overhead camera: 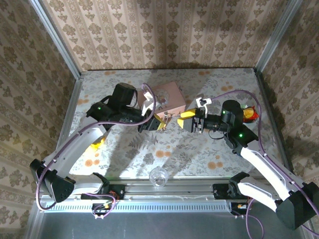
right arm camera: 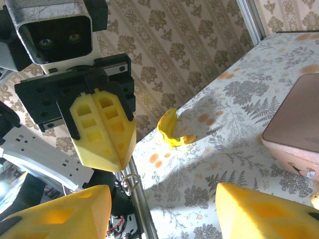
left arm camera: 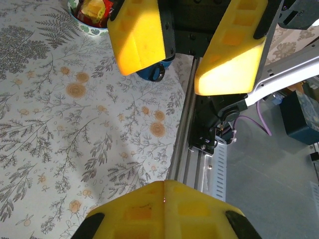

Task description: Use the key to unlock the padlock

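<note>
Yellow-fingered left gripper [left arm camera: 164,185] sat shut, contents indiscernible; right gripper [right arm camera: 163,191] stood parted, empty. Counted: two grippers, one pink box [overhead camera: 167,98], one banana [right arm camera: 169,130].

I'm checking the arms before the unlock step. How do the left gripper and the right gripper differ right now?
The left gripper has its fingers pressed together; the right gripper has its fingers apart with nothing between them. From above, the left gripper sits at the near edge of the pink box, the right gripper just right of that box. Both have yellow fingers and point toward each other.
</note>
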Available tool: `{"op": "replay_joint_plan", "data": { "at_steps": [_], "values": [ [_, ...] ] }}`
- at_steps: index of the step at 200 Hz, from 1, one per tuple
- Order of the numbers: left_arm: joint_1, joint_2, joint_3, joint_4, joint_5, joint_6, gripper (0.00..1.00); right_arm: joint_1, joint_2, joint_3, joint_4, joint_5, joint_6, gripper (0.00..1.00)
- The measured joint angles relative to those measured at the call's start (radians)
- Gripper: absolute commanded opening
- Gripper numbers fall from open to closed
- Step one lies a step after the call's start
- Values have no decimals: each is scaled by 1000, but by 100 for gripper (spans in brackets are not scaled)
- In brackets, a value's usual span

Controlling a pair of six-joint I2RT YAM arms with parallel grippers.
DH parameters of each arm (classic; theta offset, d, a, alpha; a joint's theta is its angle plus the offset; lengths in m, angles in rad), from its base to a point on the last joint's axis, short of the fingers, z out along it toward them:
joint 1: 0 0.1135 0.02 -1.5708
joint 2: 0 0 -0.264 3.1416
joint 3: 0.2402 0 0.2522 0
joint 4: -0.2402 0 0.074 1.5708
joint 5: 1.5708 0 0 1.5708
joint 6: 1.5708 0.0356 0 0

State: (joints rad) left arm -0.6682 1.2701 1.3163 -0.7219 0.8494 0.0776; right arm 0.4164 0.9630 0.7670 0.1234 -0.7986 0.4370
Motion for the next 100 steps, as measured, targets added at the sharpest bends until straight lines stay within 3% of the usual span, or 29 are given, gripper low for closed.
{"op": "replay_joint_plan", "data": {
  "at_steps": [100],
  "values": [
    [-6, 0, -1, 15, 40, 21, 0, 53, 84, 4, 36, -118, 26, 50]
  ]
}}
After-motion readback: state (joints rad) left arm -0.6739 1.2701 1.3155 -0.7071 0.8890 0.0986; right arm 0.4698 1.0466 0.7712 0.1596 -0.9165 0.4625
